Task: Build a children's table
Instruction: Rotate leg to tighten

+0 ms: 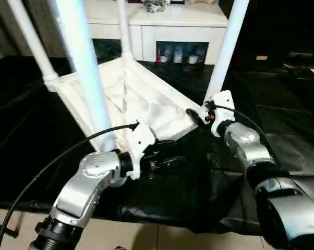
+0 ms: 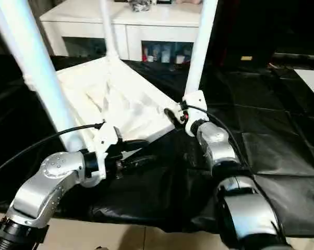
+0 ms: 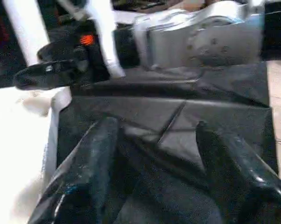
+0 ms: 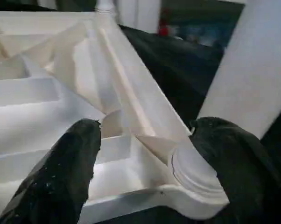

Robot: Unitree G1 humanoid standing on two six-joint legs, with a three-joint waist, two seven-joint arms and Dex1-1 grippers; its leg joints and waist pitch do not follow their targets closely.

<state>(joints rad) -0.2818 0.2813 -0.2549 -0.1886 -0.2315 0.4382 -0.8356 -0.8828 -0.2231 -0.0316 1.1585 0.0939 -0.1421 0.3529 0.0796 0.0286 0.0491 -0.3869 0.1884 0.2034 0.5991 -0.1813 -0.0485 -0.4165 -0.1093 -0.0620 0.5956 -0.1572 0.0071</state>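
Observation:
The children's table point(image 1: 146, 104) lies upside down on a black sheet, ribbed underside up, with white legs rising from its corners: one close in front point(image 1: 86, 67), one on the right point(image 1: 227, 47), one at the back point(image 1: 123, 26). My left gripper point(image 1: 165, 156) is open beside the base of the front leg, just off the table's near edge, and its wrist view has nothing but black sheet between the fingers point(image 3: 94, 158). My right gripper point(image 1: 195, 117) is open at the right corner. Its fingers point(image 4: 75, 158) stand on either side of the corner socket point(image 4: 192, 170) under the right leg point(image 4: 257, 79).
A white cabinet point(image 1: 172, 31) with dark glass doors stands behind the table. The black sheet point(image 1: 198, 192) covers the work surface and ends at pale floor point(image 1: 146, 234) near me. A black cable point(image 1: 52, 161) loops off my left forearm.

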